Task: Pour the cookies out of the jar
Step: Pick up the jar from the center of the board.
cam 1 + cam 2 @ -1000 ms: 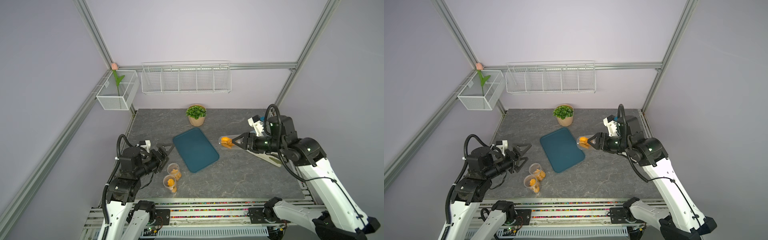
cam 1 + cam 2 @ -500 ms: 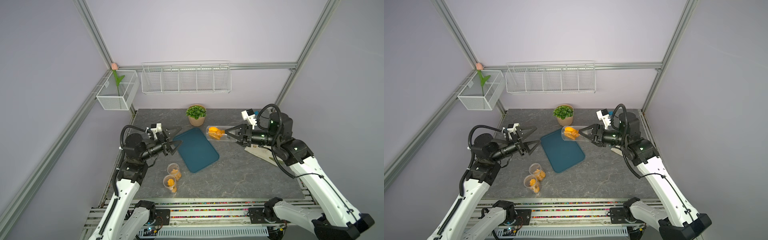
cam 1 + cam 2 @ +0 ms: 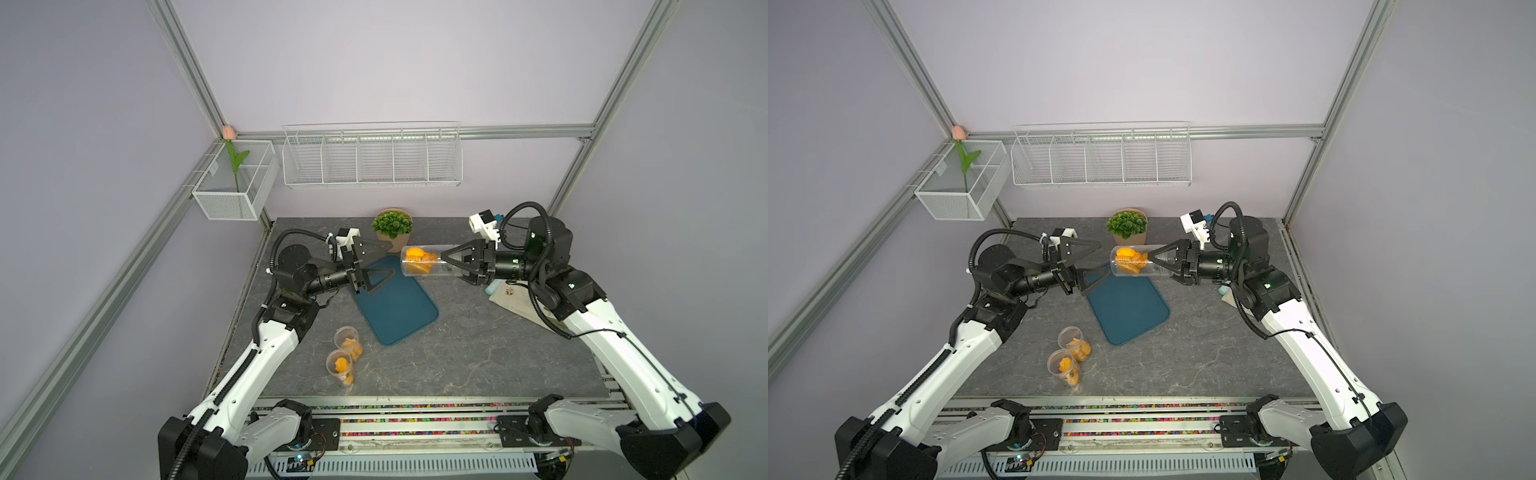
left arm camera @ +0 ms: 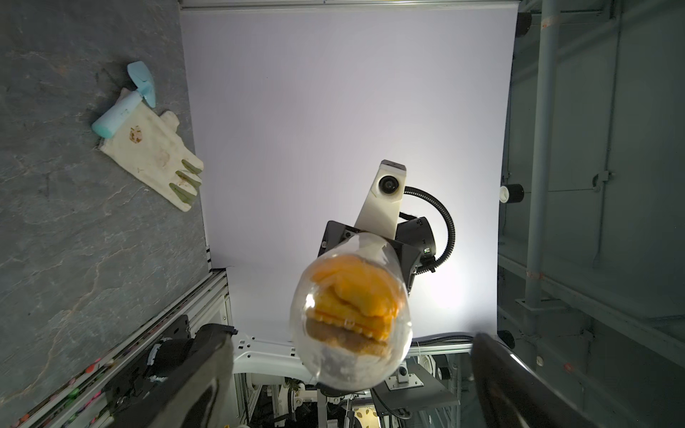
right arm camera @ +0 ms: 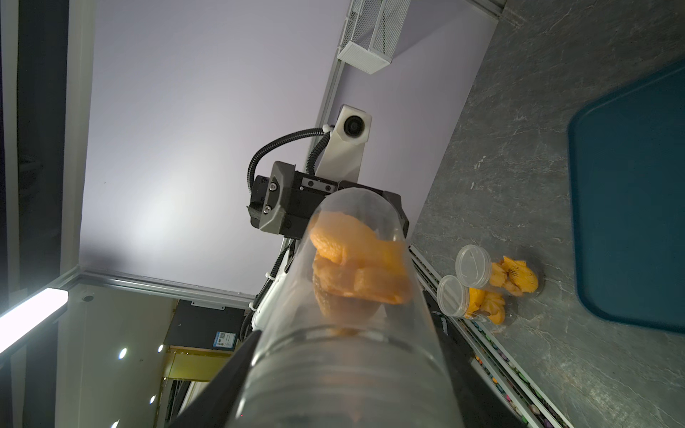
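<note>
At the far left a white wire basket (image 3: 237,187) hangs on the wall with a pink tulip (image 3: 229,133) standing in it, and a long wire rack (image 3: 372,160) runs along the back wall beside it. The left arm (image 3: 266,353) reaches in from the near left, and the left jaws are spread wide and grasp nothing. Their tips point right, just beside the end of the jar (image 3: 428,262), and whether they touch it cannot be told. On the grey table (image 3: 478,353), near and to the left, two small clear jars (image 3: 348,338) stand upright side by side, each with orange biscuits inside. To their right lies a teal tray (image 3: 399,311), bare, with a small potted plant (image 3: 392,228) on the table beyond its far end. The jar lies on its side in the air above the far end of the tray, held from the right. The cookies (image 3: 419,258) are inside it – an orange-golden clump packed against the end that faces left, seen close in the left wrist view (image 4: 352,300). The right jaws are clenched on the jar's right end, which is ridged in the right wrist view (image 5: 344,370). At the far right, under the right arm (image 3: 615,353), a pale glove (image 4: 155,155) lies flat on the table with a light blue tool (image 4: 122,111) resting on it.
</note>
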Robot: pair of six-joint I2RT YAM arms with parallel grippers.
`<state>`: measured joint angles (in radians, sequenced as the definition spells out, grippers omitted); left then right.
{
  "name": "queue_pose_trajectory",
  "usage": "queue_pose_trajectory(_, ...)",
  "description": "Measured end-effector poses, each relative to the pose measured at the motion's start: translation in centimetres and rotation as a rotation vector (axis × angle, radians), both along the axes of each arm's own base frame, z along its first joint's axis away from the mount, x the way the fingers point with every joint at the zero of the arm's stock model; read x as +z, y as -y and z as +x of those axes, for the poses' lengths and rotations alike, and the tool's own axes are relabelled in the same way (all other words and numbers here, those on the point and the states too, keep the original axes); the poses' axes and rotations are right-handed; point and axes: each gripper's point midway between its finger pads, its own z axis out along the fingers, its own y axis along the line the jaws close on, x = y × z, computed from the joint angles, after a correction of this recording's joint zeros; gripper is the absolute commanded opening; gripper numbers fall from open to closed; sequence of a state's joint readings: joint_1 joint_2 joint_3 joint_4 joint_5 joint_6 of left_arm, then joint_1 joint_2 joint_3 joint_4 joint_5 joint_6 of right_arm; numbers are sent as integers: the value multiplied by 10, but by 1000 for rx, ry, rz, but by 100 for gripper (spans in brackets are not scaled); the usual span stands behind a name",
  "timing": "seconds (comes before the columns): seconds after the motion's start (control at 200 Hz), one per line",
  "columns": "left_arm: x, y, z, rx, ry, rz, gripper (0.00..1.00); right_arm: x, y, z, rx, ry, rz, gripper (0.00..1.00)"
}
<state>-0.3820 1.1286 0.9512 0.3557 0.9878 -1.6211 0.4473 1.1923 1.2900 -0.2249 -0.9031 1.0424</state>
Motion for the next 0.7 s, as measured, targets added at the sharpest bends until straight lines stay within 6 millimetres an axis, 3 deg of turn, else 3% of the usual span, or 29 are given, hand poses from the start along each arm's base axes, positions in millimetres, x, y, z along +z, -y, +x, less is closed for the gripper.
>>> queue_pose_trajectory(0.135, 8, 15, -1, -62, 14, -13, 99, 0, -5, 0, 40, -1, 14, 56)
queue_pose_trajectory(0.29, 2, 29, -10, -141, 1, -8, 99, -5, -13, 3, 87, -17, 23, 56)
queue_pose_trajectory(0.7, 2, 43, -22, -232, 10, -7, 99, -13, -23, 6, 158, -41, 35, 56)
